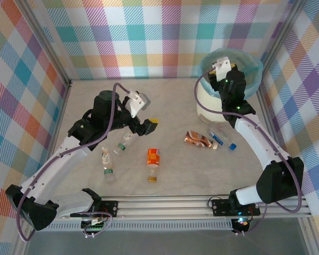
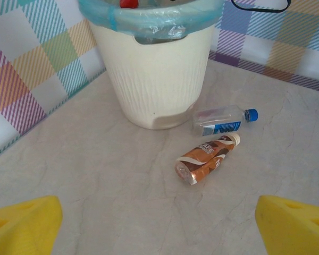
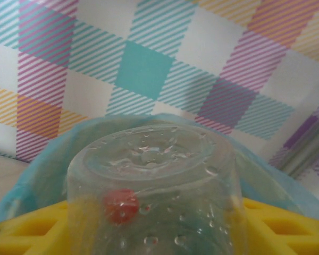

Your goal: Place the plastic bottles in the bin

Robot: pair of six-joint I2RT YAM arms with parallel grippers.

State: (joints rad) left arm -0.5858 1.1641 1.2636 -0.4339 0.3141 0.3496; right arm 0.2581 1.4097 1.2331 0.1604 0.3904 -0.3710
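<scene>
Two robot arms work over a pale marbled worktop (image 2: 95,175) walled with coloured plaid.

The left fingers (image 2: 21,226), yellow, are spread wide with nothing between them. Ahead of them and well apart stands the bin (image 2: 154,79), a ribbed cream bucket with a teal liner (image 2: 149,21) folded over its rim. Between those fingers and the bin, a little to the right, a brown bottle (image 2: 204,159) lies on its side. Just beyond it a blue-capped bottle (image 2: 223,120) lies beside the bin's foot.

Seen from overhead, an orange bottle (image 1: 153,158) lies on the base side of the left fingers, near them. A green-labelled bottle (image 1: 109,172) lies further to their left.

The right fingers (image 3: 287,231) are up at the bin's rim, above the liner. A clear bottle (image 3: 154,202) sits between them, its wet base facing the wrist camera and a red cap showing through it. Whether these fingers press on the bottle or have let go, I cannot tell.
</scene>
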